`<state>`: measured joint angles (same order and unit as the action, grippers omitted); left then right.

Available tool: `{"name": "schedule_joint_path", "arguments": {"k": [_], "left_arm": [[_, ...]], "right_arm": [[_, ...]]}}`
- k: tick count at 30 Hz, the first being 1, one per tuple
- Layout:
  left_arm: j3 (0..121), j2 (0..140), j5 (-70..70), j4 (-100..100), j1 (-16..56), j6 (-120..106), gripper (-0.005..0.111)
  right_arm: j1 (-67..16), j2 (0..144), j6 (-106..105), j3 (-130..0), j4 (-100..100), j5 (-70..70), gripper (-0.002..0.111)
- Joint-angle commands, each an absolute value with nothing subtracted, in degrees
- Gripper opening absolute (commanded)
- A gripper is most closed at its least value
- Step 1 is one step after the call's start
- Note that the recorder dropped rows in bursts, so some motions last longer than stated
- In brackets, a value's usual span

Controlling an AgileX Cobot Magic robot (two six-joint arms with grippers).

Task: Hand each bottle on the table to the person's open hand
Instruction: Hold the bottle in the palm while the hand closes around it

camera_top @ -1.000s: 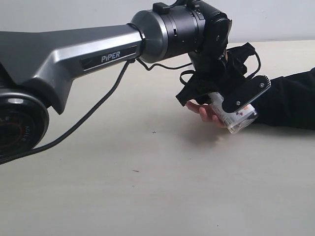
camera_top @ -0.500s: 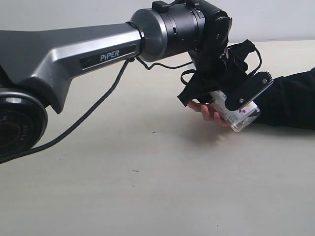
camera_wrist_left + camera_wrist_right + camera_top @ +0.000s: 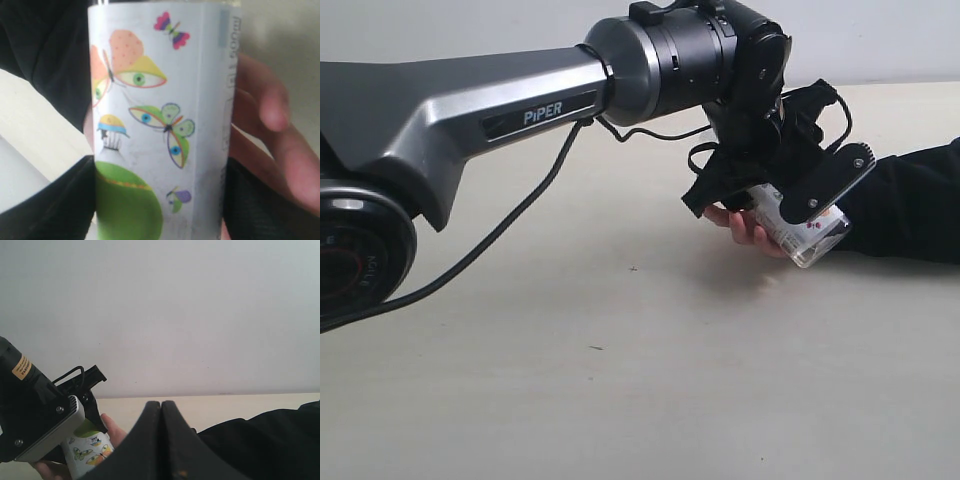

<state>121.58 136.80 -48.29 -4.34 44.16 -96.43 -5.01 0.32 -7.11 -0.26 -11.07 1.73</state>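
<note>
Bottle (image 3: 812, 236) with butterfly label (image 3: 165, 125), clamped in left pincer (image 3: 788, 208); arm (image 3: 470, 110) reads "PiPER"; right pincer (image 3: 161, 440) pressed together.

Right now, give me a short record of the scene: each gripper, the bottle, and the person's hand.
left gripper: shut on the bottle, holding it over the hand
right gripper: shut, holding nothing
bottle: clear with a butterfly label, tilted; contact with the hand unclear
hand: open under the bottle, fingers beside it
sleeve: black, resting on the table
</note>
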Motion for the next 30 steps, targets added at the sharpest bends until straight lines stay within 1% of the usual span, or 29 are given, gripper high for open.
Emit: {"name": "schedule_joint_path", "arguments": {"k": [1, 11, 16, 30], "left_arm": [[121.50, 135.83, -48.14, -4.28, 43.93, -94.23, 0.062], [121.50, 135.83, -47.78, -4.28, 43.93, -93.84, 0.063], [121.50, 135.83, -49.96, -4.28, 44.04, -91.03, 0.078], [121.50, 135.50, -50.39, -4.28, 44.04, -91.03, 0.078]], "right_arm": [[-4.73, 0.00, -7.32, 0.00, -11.16, 0.91, 0.000], [-4.73, 0.00, -7.32, 0.00, -11.16, 0.91, 0.000], [-4.73, 0.00, -7.32, 0.00, -11.16, 0.91, 0.000], [-4.73, 0.00, -7.32, 0.00, -11.16, 0.91, 0.000]]}}
